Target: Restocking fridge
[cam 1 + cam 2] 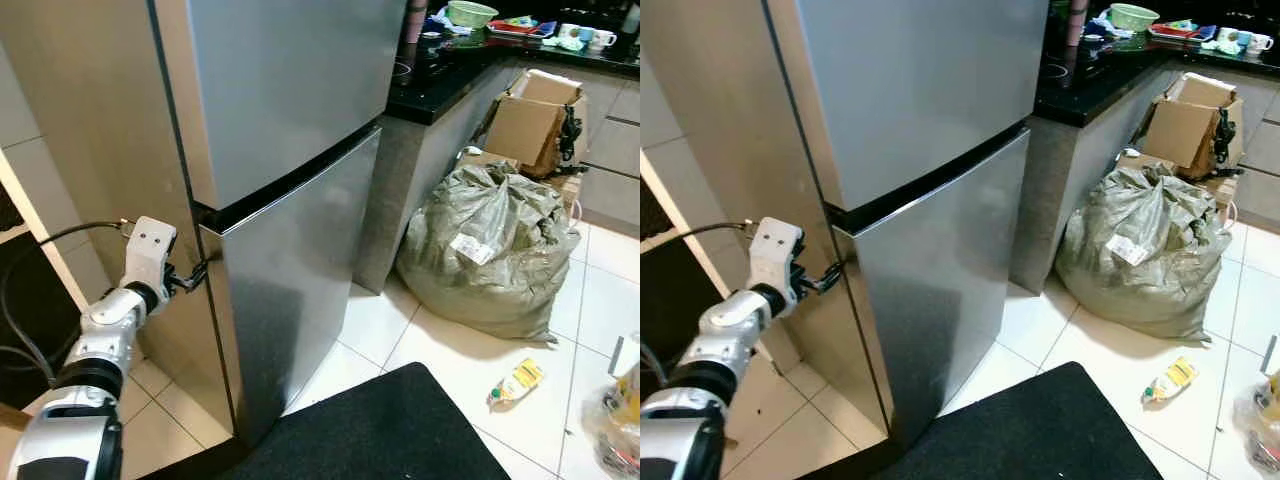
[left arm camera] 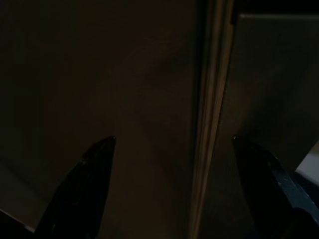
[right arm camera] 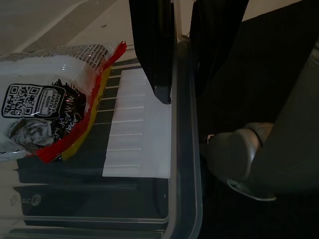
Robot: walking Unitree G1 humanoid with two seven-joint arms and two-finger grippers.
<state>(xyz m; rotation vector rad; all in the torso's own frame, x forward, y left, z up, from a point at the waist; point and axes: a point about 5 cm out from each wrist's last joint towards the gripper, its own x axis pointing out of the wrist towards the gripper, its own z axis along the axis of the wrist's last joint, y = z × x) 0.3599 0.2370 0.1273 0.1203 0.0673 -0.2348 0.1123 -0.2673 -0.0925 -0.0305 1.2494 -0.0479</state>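
Observation:
The steel two-door fridge (image 1: 290, 150) stands closed before me. My left gripper (image 1: 200, 272) reaches to the left edge of the lower door (image 1: 300, 290), just under the dark seam between the two doors. In the left wrist view its fingers (image 2: 89, 174) are open, one on each side of the door's edge (image 2: 207, 124). My right gripper (image 3: 182, 84) hangs low, shut on the rim of a clear plastic container (image 3: 185, 164). Inside lies a white, red and yellow snack packet (image 3: 50, 109).
A black mat (image 1: 390, 430) lies in front of the fridge. To the right are a full grey-green sack (image 1: 490, 250), cardboard boxes (image 1: 535, 120), a dark counter (image 1: 450, 70) and a small yellow bottle (image 1: 517, 382) on the tiles. My own foot (image 3: 239, 159) is beside the container.

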